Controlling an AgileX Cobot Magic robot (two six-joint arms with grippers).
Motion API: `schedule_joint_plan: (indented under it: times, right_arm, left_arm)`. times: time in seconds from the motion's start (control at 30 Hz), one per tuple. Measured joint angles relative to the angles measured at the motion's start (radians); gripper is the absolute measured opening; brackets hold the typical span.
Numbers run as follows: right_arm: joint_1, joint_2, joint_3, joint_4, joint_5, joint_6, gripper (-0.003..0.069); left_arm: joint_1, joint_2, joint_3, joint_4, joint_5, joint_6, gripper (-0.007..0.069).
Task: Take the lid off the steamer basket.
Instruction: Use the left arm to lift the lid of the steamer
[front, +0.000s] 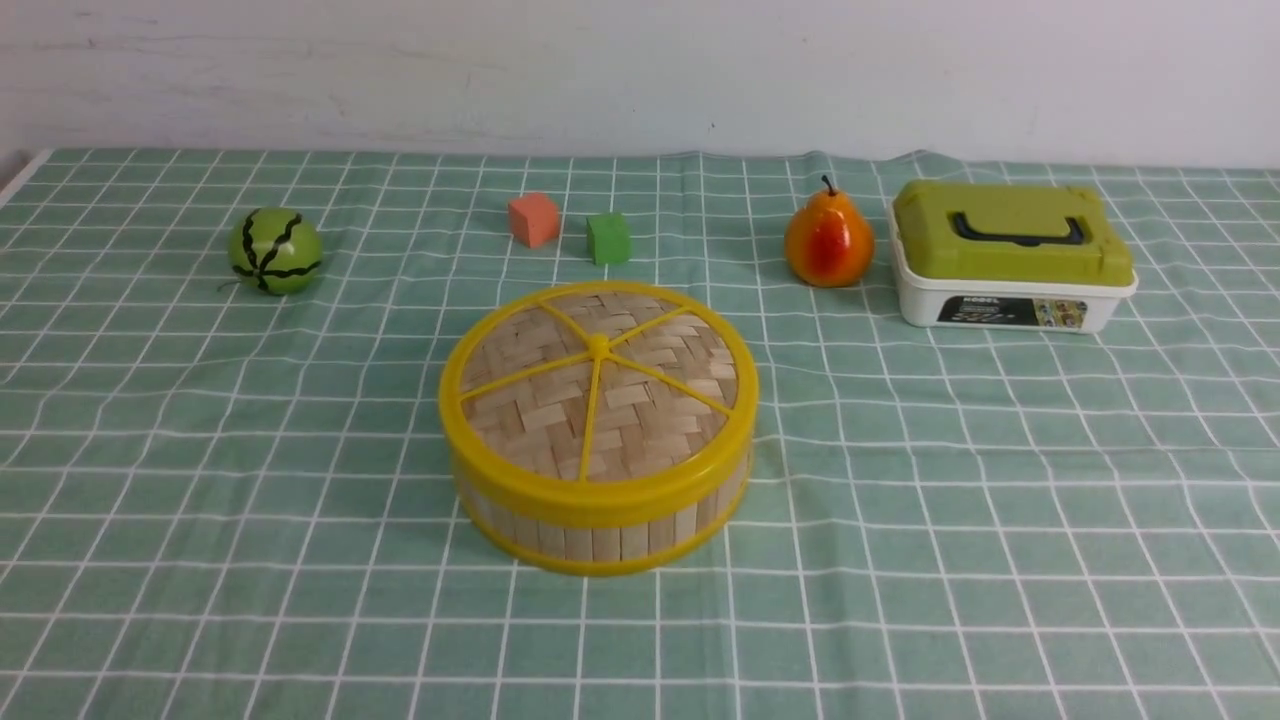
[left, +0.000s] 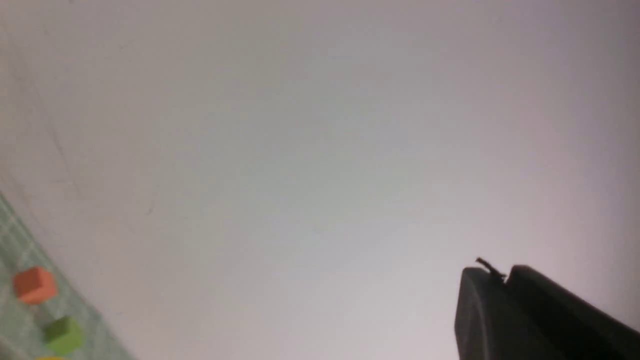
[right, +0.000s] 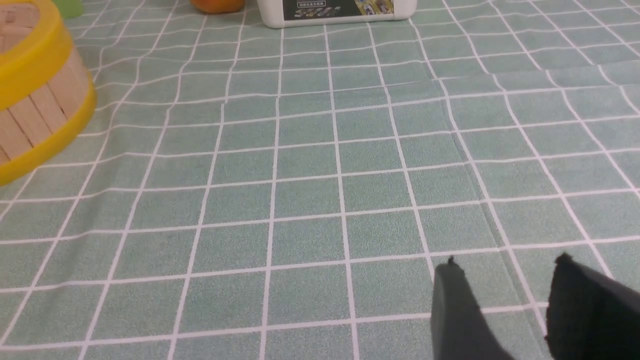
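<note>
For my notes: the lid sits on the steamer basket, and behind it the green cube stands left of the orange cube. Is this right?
No: the front view shows the green cube right of the orange cube. The lid does sit on the steamer basket.

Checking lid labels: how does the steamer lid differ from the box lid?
The steamer lid is round woven bamboo with yellow rim and spokes; the box lid is rectangular, olive-green, with a black handle. The steamer lid sits central, the box lid far right. Both sit closed.
</note>
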Motion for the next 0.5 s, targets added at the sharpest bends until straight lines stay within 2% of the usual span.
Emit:
schedule_joint_plan:
  times: [0.03, 0.07, 0.13, 0.17, 0.23, 0.3, 0.37, 0.43, 0.5]
  right_arm:
    - [0.0, 0.0, 0.0, 0.0, 0.0, 0.0, 0.0241]
    - [0.0, 0.0, 0.0, 0.0, 0.0, 0.0, 0.0241]
    - [0.0, 0.0, 0.0, 0.0, 0.0, 0.0, 0.0241]
    - [0.0, 0.0, 0.0, 0.0, 0.0, 0.0, 0.0241]
    - [0.0, 0.0, 0.0, 0.0, 0.0, 0.0, 0.0241]
    - [0.0, 0.0, 0.0, 0.0, 0.0, 0.0, 0.0241]
    - [0.0, 0.0, 0.0, 0.0, 0.0, 0.0, 0.0241]
    - [0.0, 0.0, 0.0, 0.0, 0.0, 0.0, 0.0241]
    - [0.0, 0.0, 0.0, 0.0, 0.0, 0.0, 0.0241]
  left_arm:
    - [0.0, 0.022, -0.023, 0.006, 0.017, 0.011, -0.0001]
    - [0.0, 0.123, -0.105, 0.046, 0.165, 0.096, -0.0013]
    - [0.0, 0.208, -0.159, 0.065, 0.307, 0.151, -0.0013]
    - [0.0, 0.329, -0.222, 0.074, 0.468, 0.187, -0.0013]
    - [0.0, 0.423, -0.263, 0.075, 0.562, 0.2, -0.0013]
    - [0.0, 0.639, -0.36, 0.102, 0.799, 0.223, -0.0013]
    - [0.0, 0.713, -0.401, 0.129, 0.863, 0.232, -0.0013]
    - [0.0, 0.909, -0.537, 0.225, 1.009, 0.243, -0.0013]
    - [0.0, 0.995, -0.612, 0.267, 1.09, 0.244, -0.0013]
